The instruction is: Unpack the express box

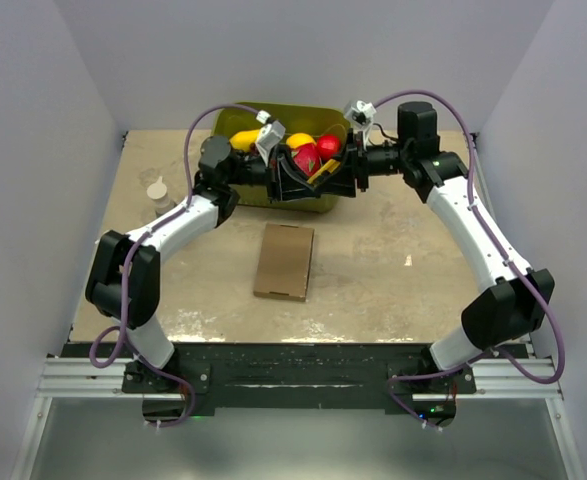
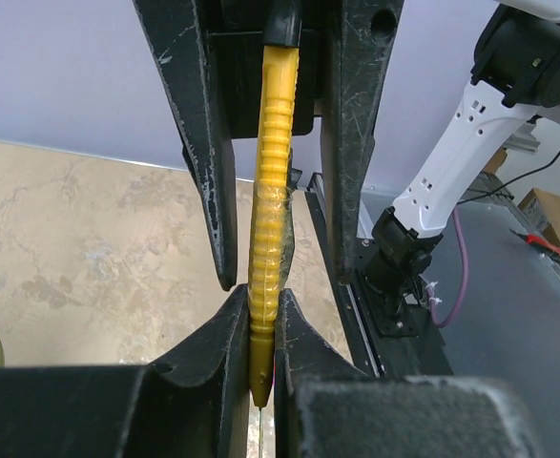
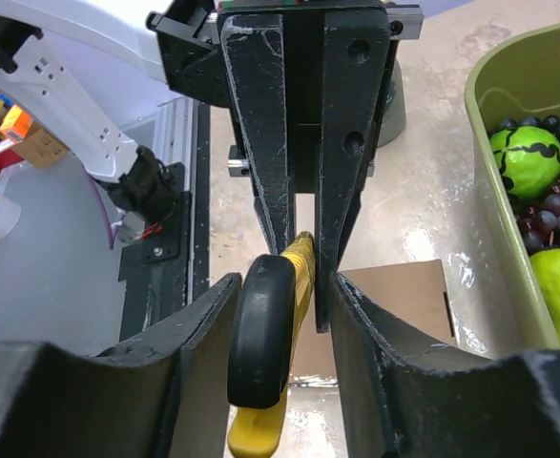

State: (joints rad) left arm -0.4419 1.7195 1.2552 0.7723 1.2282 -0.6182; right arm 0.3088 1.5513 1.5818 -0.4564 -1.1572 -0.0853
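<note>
One box (image 1: pixel 284 261) lies flat, lid down, on the tabletop (image 1: pixel 393 270) in the middle of my top view, with nothing touching it. Just behind it, at the front wall of the green tub (image 1: pixel 283 108) of fruit, both arms meet in the air. My left jaws pinch a yellow tool (image 2: pixel 272 172) near its lower end. My right jaws stand spread either side of its black cap (image 3: pixel 263 324), with narrow gaps showing.

express box (image 1: pixel 284 261): table (image 1: pixel 393 270) centre | tub (image 1: pixel 318 118): behind box | cup (image 1: pixel 158 191): left of tub
</note>
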